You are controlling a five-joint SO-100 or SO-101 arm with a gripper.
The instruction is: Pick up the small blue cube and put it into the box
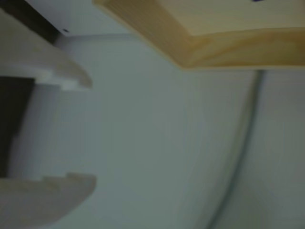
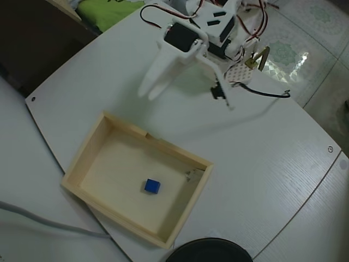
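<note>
No legible text, labels or signs.

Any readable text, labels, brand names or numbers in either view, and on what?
None. The box, the blue cube, the table and the gripper show no lettering in the overhead view. The wrist view is blurred; the dark mark at its top edge cannot be read.

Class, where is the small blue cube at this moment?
In the overhead view, the small blue cube lies on the floor of the box, near its middle, well below the empty gripper.
</note>
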